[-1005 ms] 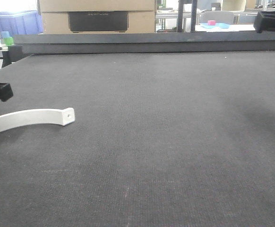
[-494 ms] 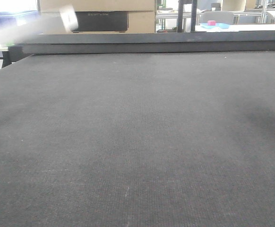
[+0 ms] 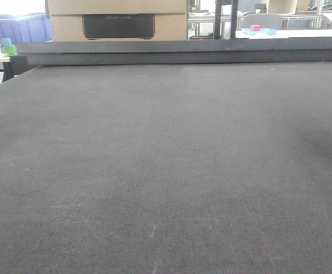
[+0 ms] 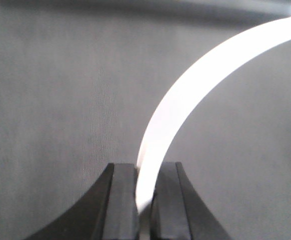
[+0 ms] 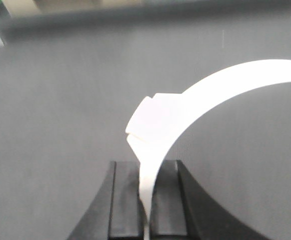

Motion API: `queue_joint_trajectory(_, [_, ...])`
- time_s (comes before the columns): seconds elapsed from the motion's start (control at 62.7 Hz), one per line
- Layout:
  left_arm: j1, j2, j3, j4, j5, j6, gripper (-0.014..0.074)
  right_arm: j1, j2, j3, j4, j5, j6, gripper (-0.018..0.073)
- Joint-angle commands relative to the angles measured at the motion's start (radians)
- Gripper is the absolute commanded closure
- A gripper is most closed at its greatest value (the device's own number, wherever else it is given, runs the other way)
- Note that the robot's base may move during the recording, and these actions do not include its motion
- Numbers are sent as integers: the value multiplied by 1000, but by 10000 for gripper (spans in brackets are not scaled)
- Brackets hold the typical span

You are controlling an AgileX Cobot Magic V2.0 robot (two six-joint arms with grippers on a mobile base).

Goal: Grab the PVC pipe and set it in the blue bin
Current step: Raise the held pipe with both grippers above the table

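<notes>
Dark grey woven matting covers the bench [image 3: 166,171] from edge to edge, and seen from the front it no longer carries the task's thing. The long white curved PVC pipe [image 4: 195,85] lay near the left edge a second ago, its squared, holed end pointing inward. Half a second back it was only a pale blur streaking up past the top-left corner. It has been snatched up quickly and swung out of the front view.

The left wrist view shows where it went. The left pincer [image 4: 144,171] is pressed together on one end of the pipe, and the arc sweeps up and away to the right, off the matting.

The right pincer [image 5: 146,172] also pinches a white curved strip [image 5: 225,80], which has a squared, stepped end just above its fingers. I cannot tell whether that is the same piece or a second one.

So the grab looks done and the carry is under way. A blue plastic bin [image 3: 23,25] stands beyond the far left corner of the bench, beside a big cardboard box [image 3: 117,7], and that is likely the target. The next move calls for bringing the pipe over the bin's opening before the grip is let go. The hold is on one thin end only, so the long arc could twist or catch the rim on the way in
</notes>
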Motion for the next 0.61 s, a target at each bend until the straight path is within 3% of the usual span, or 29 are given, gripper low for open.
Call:
queue_joint_trajectory(0.0, [-7, -67, 37, 6, -109, 0, 707, 1, -69, -4, -46, -63, -34, 727])
queue_joint_trajectory(0.191, [-7, -128, 79, 9, -144, 0, 707, 1, -169, 26, -121, -81, -34, 727])
queue_joint_trajectory(0.431, [-7, -131, 79, 9, -158, 0, 707, 1, -271, 190, -123, -119, -34, 727])
queue_joint_trajectory(0.59, [-7, -131, 79, 9, -171, 0, 707, 1, -315, 206, -123, -160, -34, 727])
